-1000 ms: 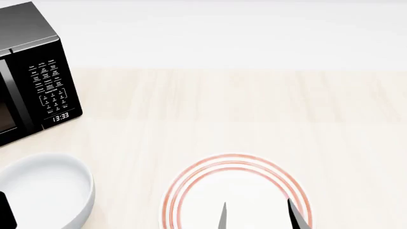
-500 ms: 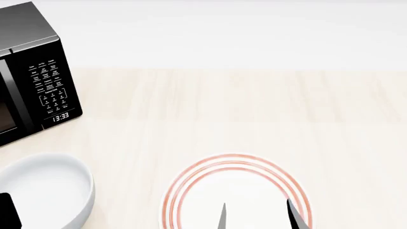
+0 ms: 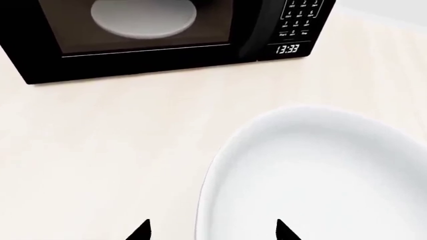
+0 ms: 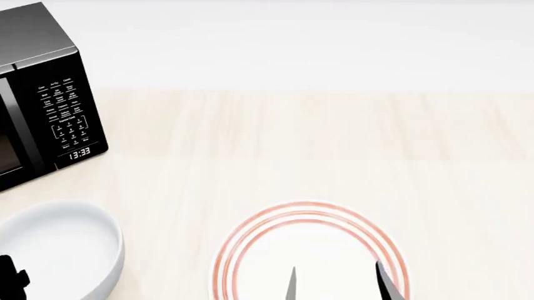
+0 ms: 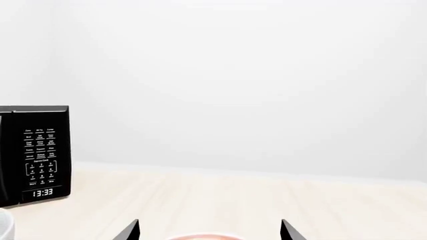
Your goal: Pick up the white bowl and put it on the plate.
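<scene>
Left wrist view: white bowl [image 3: 313, 175] plain, glossy, thick-walled, on pale wood table [image 3: 100, 150]; left gripper [image 3: 212, 231] spread wide, fingertips astride bowl's rim; black microwave [image 3: 160, 35] beyond, pale dish [image 3: 143, 17] inside.

Head view: bowl [image 4: 62, 250] near left; plate [image 4: 311, 250], red-ringed, to its right, apart; right gripper [image 4: 338, 284] unclenched over plate.

Right wrist view: plate edge [image 5: 200, 237] barely visible between parted fingertips.

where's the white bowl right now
The white bowl sits at the head view's lower left on the table, in front of the microwave and left of the plate.
</scene>
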{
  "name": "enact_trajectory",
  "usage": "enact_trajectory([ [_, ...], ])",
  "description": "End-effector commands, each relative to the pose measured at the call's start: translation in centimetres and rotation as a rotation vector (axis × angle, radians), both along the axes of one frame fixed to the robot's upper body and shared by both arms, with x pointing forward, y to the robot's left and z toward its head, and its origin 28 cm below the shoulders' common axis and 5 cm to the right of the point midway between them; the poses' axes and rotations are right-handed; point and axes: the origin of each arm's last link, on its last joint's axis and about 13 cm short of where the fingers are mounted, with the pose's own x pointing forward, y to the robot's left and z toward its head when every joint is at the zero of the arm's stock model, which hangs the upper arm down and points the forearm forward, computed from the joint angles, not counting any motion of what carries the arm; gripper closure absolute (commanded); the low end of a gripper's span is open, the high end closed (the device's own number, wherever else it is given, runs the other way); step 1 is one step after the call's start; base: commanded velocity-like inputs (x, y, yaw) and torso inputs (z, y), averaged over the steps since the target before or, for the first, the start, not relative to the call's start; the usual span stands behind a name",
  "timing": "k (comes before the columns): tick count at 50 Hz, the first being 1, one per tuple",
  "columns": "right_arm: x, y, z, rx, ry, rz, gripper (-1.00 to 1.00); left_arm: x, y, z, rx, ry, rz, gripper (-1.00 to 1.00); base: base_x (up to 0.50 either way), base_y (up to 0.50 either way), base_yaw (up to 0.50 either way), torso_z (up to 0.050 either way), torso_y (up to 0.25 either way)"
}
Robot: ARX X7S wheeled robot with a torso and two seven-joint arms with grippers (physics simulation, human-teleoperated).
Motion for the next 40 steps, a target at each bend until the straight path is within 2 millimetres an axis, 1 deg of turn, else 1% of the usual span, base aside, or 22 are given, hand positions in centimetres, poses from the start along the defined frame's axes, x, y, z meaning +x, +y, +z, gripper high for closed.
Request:
enact_trajectory([
  [1,0.0,0.1,0.0,0.002,0.002,0.003,-1.0,0.1,0.0,-0.2,-0.002,0.006,0.006,1.0,0.0,0.0,0.0,0.0,0.0],
  [24,0.0,0.0,-0.1,0.002,-0.001,0.003,-1.0,-0.1,0.1,0.0,-0.032,-0.014,0.045,1.0,0.0,0.0,0.0,0.0,0.0],
  [34,-0.1,0.1,0.0,0.002,0.0,0.003,-1.0,-0.2,-0.1,1.1,-0.053,-0.06,0.055,1.0,0.0,0.0,0.0,0.0,0.0],
  [40,-0.1,0.1,0.0,0.002,0.0,0.005,-1.0,-0.3,-0.5,2.7,-0.096,-0.094,0.038,1.0,0.0,0.0,0.0,0.0,0.0],
])
